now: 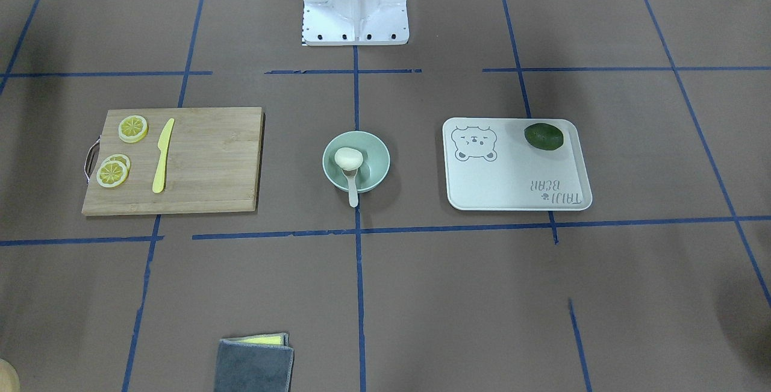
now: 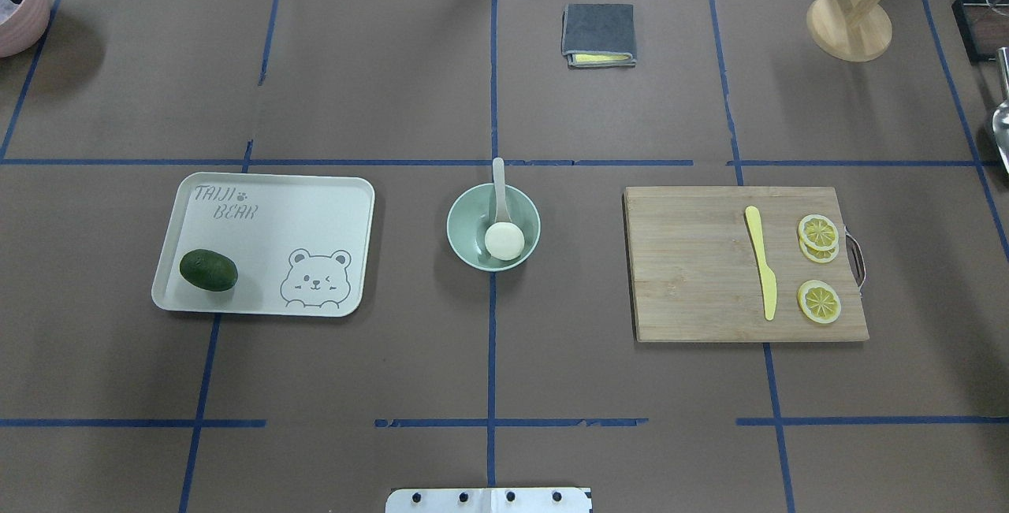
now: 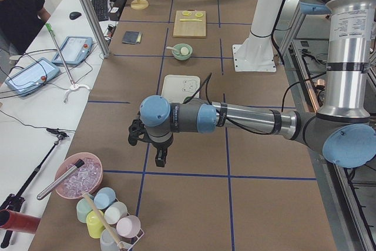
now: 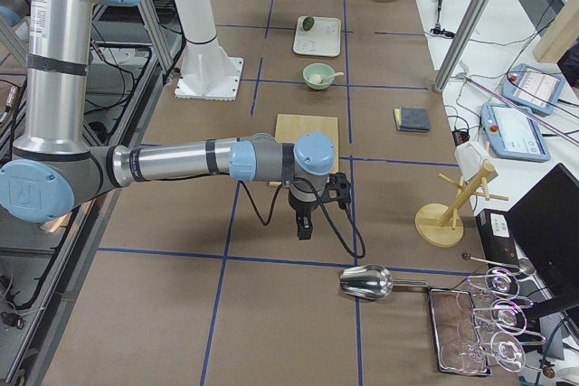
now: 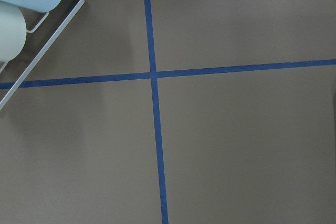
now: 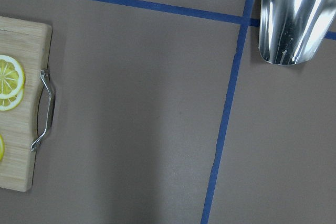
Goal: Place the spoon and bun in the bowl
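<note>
pale mint-green round bowl [image 2: 456, 217]: holds pleated white bun [image 2: 504, 240], beige plastic spoon [image 2: 498, 182]
spoon: may tip over bowl rim if nudged
left gripper [image 3: 160, 160], right gripper [image 4: 304, 230]: cannot tell if clenched

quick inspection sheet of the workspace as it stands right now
surface: brown paper table with a blue tape grid.
job's things: round white bun against the scoop of the beige plastic spoon, both inside the pale mint-green bowl; handle overhangs the rim.
clutter: dark green fruit on cream bear-print tray; yellow plastic knife and lemon slices on wooden cutting board; folded grey cloth.
grippers: left gripper and right gripper hang over bare table, away from the bowl; open or shut cannot tell.
cables: black cable looped at the right wrist.
surroundings: metal scoop, pastel cups, tablets.
</note>
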Action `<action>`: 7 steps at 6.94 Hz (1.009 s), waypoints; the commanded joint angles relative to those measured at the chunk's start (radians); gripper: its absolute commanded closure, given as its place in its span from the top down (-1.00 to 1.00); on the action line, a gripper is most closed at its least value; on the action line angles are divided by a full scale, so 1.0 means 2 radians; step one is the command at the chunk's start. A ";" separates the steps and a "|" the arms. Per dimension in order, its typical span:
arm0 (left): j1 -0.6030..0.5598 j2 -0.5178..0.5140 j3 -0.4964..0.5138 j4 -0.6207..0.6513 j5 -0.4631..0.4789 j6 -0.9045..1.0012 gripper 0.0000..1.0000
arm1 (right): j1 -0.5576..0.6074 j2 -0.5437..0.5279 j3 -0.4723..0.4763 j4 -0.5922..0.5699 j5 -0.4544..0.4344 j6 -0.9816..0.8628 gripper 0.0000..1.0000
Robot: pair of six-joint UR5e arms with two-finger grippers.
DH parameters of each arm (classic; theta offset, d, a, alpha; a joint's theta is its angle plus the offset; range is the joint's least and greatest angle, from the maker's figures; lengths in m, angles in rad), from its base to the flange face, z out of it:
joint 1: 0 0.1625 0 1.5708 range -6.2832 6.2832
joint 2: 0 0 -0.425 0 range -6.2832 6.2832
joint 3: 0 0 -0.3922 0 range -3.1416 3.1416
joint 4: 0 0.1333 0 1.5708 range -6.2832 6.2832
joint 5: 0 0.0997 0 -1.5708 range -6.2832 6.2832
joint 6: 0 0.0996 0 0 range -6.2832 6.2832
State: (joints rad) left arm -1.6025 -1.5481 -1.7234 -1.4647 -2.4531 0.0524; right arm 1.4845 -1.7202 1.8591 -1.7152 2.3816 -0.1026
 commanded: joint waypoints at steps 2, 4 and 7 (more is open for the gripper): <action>0.004 -0.001 0.019 -0.069 0.017 -0.042 1.00 | -0.001 0.000 -0.001 0.000 0.000 0.005 1.00; 0.004 0.000 0.039 -0.136 0.019 -0.039 1.00 | -0.001 0.001 -0.001 0.000 0.000 0.005 1.00; 0.005 0.002 0.038 -0.130 0.019 -0.038 1.00 | -0.001 0.003 -0.001 0.000 0.000 0.006 1.00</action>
State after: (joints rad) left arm -1.5925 -1.5477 -1.6495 -1.7245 -2.4165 -0.0237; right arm 1.4819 -1.7163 1.8572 -1.7150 2.3807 -0.0907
